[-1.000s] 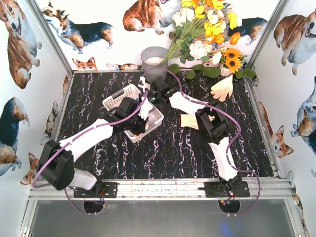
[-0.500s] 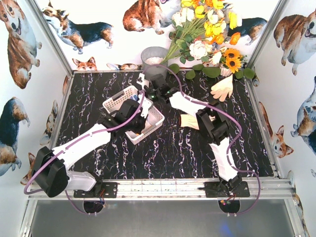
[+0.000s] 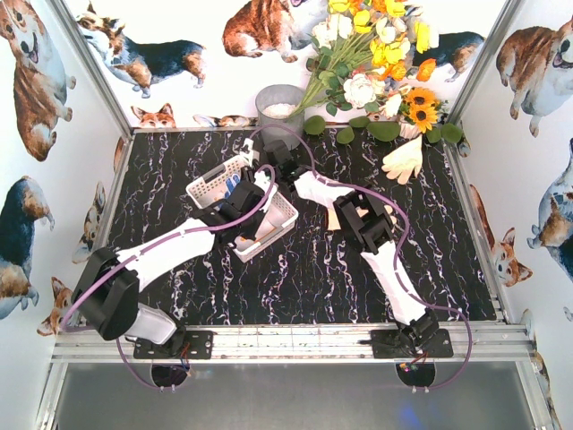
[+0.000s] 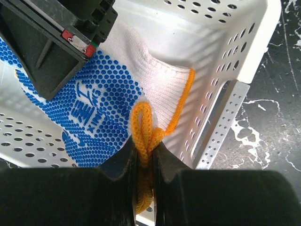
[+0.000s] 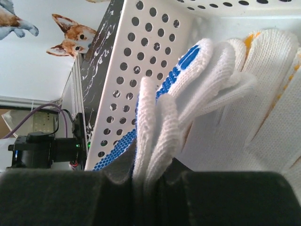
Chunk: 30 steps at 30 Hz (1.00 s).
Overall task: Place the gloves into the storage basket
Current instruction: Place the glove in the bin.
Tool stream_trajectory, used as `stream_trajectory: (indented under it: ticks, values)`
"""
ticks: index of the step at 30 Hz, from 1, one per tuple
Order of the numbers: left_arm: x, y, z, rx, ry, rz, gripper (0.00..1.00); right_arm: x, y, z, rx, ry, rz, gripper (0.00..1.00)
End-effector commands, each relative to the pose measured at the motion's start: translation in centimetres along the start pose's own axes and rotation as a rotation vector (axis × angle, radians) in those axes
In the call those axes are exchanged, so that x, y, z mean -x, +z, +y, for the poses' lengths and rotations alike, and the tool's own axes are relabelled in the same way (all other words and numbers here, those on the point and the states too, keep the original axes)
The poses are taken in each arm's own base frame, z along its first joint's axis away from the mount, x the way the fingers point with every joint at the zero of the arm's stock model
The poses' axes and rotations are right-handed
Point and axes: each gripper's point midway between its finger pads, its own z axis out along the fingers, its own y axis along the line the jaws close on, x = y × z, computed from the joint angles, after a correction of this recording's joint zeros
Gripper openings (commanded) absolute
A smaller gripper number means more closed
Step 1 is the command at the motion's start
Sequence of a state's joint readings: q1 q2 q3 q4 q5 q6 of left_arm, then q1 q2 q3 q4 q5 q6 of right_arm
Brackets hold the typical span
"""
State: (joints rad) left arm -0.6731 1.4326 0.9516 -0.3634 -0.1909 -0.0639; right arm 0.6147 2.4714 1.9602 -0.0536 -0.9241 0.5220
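Observation:
The white storage basket (image 3: 208, 186) sits left of centre on the black marble table. Both grippers hold one blue-and-white glove (image 4: 89, 110) inside it. My left gripper (image 4: 144, 151) is shut on the glove's orange cuff loop (image 4: 143, 123). My right gripper (image 5: 153, 170) is shut on that glove's white knit fingers (image 5: 157, 117), close to the basket's perforated wall (image 5: 141, 56). White gloves with orange trim (image 5: 275, 75) lie in the basket beside it. A cream glove (image 3: 405, 159) lies at the back right, and a beige glove (image 3: 333, 218) shows partly under my right arm.
A grey metal bucket (image 3: 279, 106) stands at the back just behind the basket. A bunch of flowers (image 3: 376, 54) hangs over the back right. In the left wrist view the right gripper's black body (image 4: 51, 42) is at the upper left, over the basket.
My right arm has swung left and both grippers have shifted over the basket with the blue-and-white glove, whose blue palm now shows inside it. Both grips are unchanged.

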Motion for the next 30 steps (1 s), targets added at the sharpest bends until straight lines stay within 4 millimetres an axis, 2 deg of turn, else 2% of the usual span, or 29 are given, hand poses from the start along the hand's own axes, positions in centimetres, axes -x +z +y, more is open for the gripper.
stream_trajectory:
  ticks: [1,6,12,17,23,30]
  values:
    - [1.3,-0.3,-1.8,-0.059,0.024,-0.017,0.0,6.7,-0.8,2.3,0.043,-0.197,-0.179,0.0]
    - [0.9,0.1,-1.6,-0.043,0.04,0.002,0.0,7.0,-0.5,2.1,0.063,-0.204,-0.186,0.0]
    - [-0.4,1.4,-2.9,-0.106,0.053,0.057,0.0,6.9,-0.5,0.2,0.05,-0.177,-0.191,0.0]
    - [-1.0,2.2,-3.0,-0.107,0.069,0.076,0.0,6.4,-0.7,-0.9,0.037,-0.161,-0.182,0.0]
    - [-0.4,2.7,-4.3,-0.166,0.036,0.061,0.0,6.2,-0.8,-1.1,0.028,-0.154,-0.181,0.0]
    - [-1.4,3.6,-5.2,-0.199,0.015,0.084,0.0,5.8,-0.9,-1.3,0.027,-0.148,-0.169,0.0]
